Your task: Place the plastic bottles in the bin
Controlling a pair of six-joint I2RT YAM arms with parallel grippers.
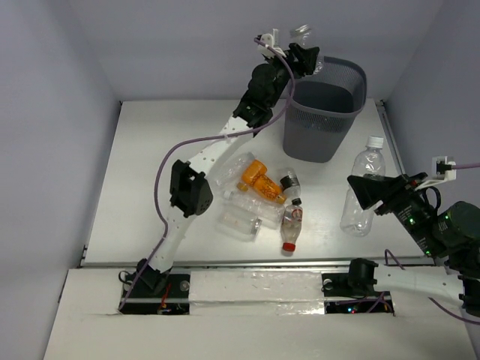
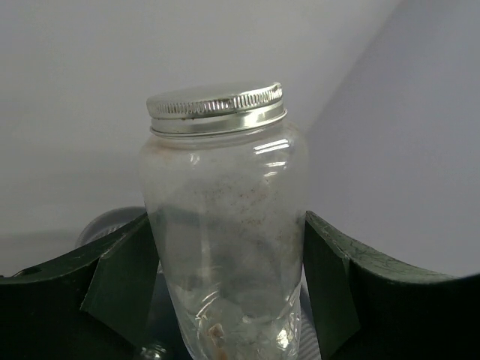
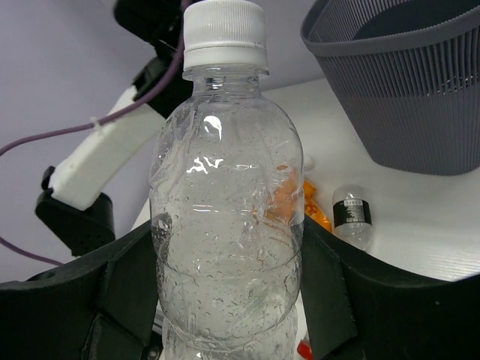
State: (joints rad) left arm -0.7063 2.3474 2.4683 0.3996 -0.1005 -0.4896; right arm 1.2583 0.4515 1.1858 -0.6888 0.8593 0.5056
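Observation:
My left gripper (image 1: 307, 60) is raised over the left rim of the dark mesh bin (image 1: 319, 139), shut on a clear bottle with a silver cap (image 2: 225, 225); both fingers (image 2: 120, 277) press its sides. Low at the right of the table, my right gripper (image 1: 369, 193) is shut on an upright clear, white-capped bottle (image 3: 225, 217). More plastic bottles lie in a heap mid-table: an orange one (image 1: 259, 180), a dark-capped one (image 1: 289, 182), a red-capped one (image 1: 292, 225) and clear crinkled ones (image 1: 240, 221).
The bin (image 3: 420, 90) stands at the far centre-right of the white table (image 1: 142, 187), near the back wall. The left arm (image 1: 199, 176) stretches diagonally across the table beside the heap. A purple cable (image 1: 161, 187) hangs along it.

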